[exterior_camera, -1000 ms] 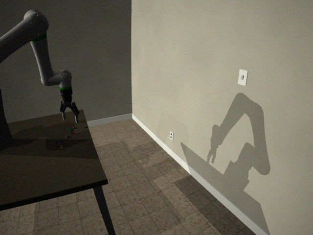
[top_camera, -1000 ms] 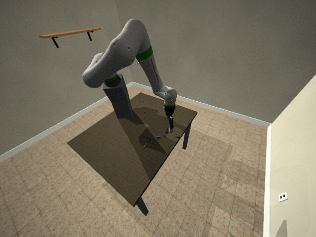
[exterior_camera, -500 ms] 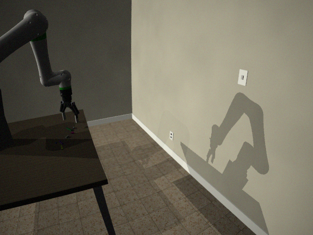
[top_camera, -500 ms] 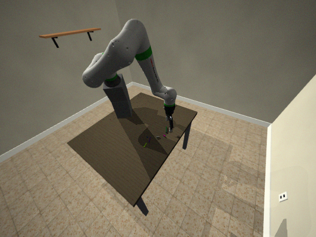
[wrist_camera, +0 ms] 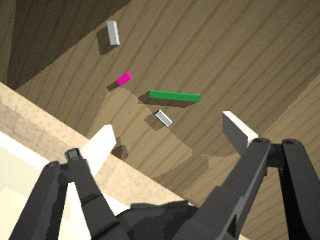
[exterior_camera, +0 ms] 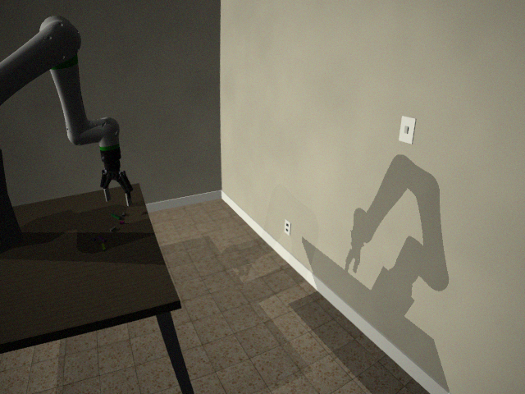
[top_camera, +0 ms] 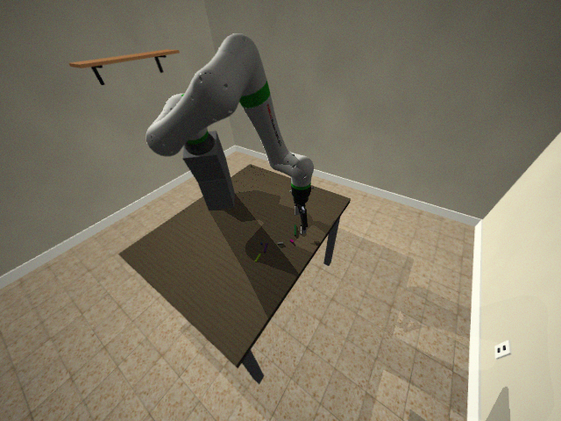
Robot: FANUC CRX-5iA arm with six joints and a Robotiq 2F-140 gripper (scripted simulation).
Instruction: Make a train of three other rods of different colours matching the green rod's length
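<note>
A robot arm's end effector [top_camera: 302, 222] [exterior_camera: 117, 202] [wrist_camera: 166, 128], fingers spread, hangs above the table [top_camera: 195, 272] [exterior_camera: 84, 292] [wrist_camera: 240, 55] near its right-hand corner in the top view. Below lie the green rod [top_camera: 295, 230] [exterior_camera: 116, 217] [wrist_camera: 175, 96] and, nearer the edge, a magenta rod [top_camera: 292, 241] [exterior_camera: 121, 222] [wrist_camera: 124, 79]; farther off, lime [top_camera: 257, 257] [exterior_camera: 103, 246] and purple [top_camera: 266, 247] rods lie close together, apparently not touching

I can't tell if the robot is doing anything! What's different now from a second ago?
Only a little: the arm's shadow slid slightly left on the wall, so the light probably moved a tiny bit. The claw is open and took hold of nothing. The green rod and lime rod look unmoved.
</note>
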